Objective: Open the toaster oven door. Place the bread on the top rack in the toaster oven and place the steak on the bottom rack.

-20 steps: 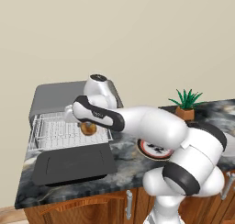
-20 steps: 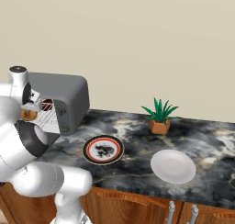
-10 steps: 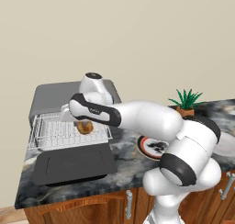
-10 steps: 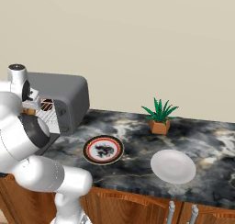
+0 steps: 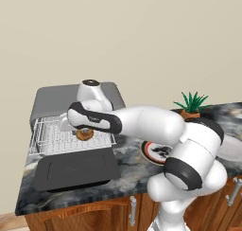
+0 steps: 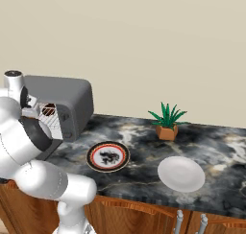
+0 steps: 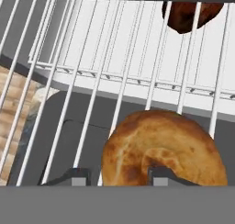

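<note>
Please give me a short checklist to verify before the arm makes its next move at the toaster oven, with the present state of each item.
1. Toaster oven door fully down: ok.
2. Bread resting on the top rack: ok.
3. Steak lying below the top rack's wires: ok; whether on the bottom rack, cannot tell.
4. Claw released from the bread: cannot tell, its tips are against the crust.
5. Red-rimmed plate apart from the door: ok.

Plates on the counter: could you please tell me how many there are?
2: a patterned plate to the right of the toaster oven, and a plain white plate further right, before the plant. The arm may hide more.
</note>
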### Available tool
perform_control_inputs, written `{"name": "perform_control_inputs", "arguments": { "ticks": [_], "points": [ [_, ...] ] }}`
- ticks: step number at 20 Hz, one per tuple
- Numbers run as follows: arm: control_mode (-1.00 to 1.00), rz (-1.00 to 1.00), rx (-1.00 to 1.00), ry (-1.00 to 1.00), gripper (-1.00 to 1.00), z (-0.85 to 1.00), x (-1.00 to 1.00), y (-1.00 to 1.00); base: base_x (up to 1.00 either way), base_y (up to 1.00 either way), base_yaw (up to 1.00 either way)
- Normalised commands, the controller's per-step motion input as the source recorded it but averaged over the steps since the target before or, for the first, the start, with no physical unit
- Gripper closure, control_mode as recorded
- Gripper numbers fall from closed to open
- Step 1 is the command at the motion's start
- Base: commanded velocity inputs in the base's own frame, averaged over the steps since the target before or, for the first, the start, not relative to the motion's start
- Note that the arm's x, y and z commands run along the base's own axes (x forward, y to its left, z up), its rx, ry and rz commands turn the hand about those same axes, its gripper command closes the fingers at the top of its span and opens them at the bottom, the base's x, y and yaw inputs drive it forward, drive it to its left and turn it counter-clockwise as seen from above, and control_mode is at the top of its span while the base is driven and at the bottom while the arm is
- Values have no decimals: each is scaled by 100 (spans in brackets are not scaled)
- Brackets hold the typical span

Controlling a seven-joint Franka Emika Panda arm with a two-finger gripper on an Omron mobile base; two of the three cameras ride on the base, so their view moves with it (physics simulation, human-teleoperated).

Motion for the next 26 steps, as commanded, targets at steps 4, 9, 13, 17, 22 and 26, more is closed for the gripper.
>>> {"name": "perform_control_inputs", "arguments": {
  "ticks": [4,9,13,17,22,26],
  "points": [
    [-100,1,0,-4,-100,-4,-7,0,0,0,0],
    [-100,2,0,-5,-100,7,-3,0,0,0,0],
    [-100,2,0,-3,-100,30,-7,8,0,0,0],
    [-100,1,0,-4,-100,30,-21,4,0,0,0],
    [-100,0,-1,0,-100,-2,-47,3,0,0,0],
    [-100,-10,0,0,-100,-22,-49,0,0,0,0]
  ]
}}
